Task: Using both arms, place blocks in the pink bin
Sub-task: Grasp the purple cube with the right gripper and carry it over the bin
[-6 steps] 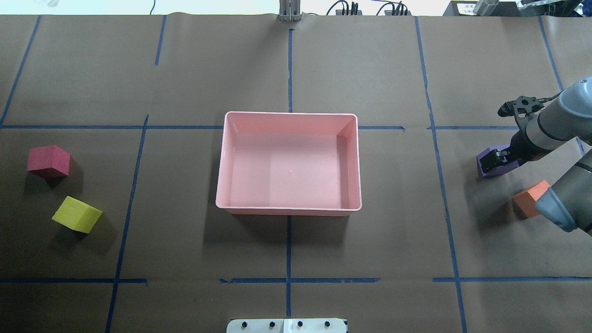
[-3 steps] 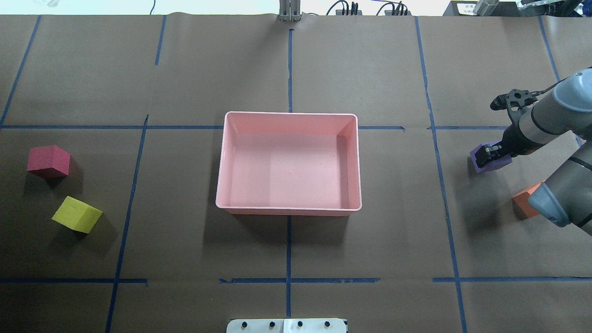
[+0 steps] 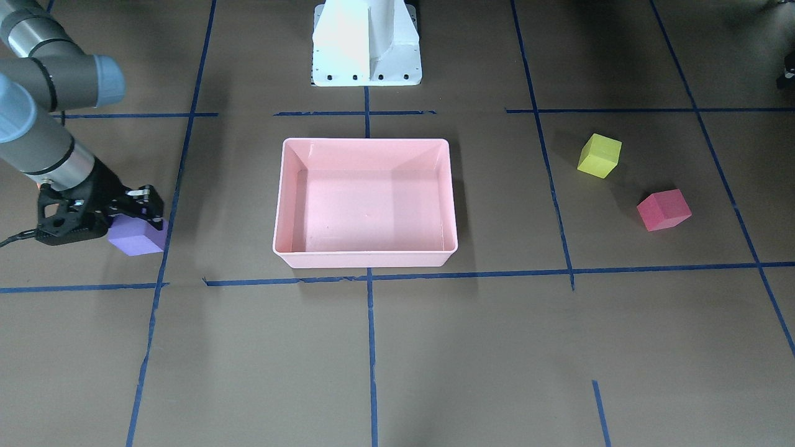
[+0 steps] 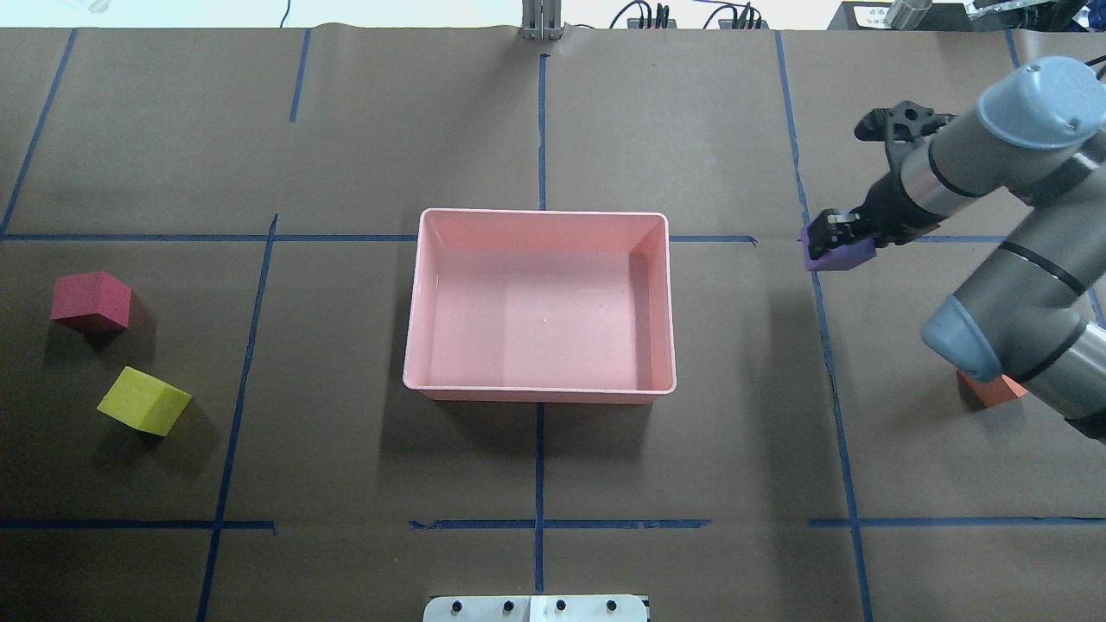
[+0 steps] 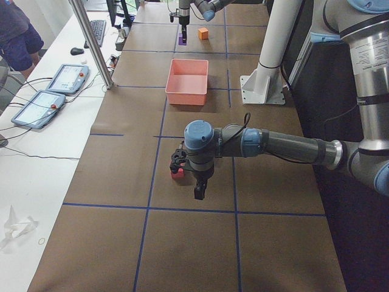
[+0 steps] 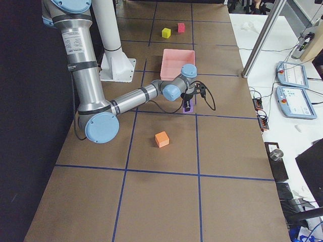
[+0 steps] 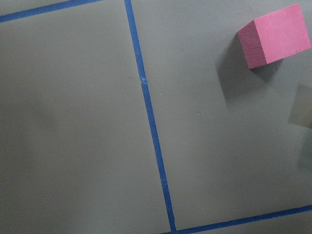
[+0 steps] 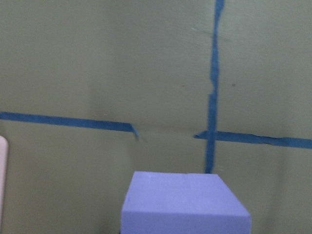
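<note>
My right gripper [image 4: 840,235] is shut on the purple block [image 4: 834,257] and holds it above the table, to the right of the pink bin [image 4: 540,393]. The held block fills the bottom of the right wrist view [image 8: 184,204]. The orange block [image 4: 994,389] lies on the table, partly hidden under my right arm. The red-pink block [image 4: 91,301] and the yellow-green block [image 4: 143,400] lie at the far left. My left gripper [image 5: 197,190] shows only in the exterior left view, above the table near the red-pink block [image 7: 274,35]; it is open. The bin is empty.
The white pedestal base [image 3: 366,43] stands in front of the bin. Blue tape lines divide the brown table cover. A metal post [image 5: 91,42] and a side table with tablets [image 5: 67,78] stand beyond the far table edge, with an operator there.
My right gripper has carried the purple block up off the table, away from me and leftward toward the bin. My right arm now covers more of the orange block. The other blocks have not moved.
</note>
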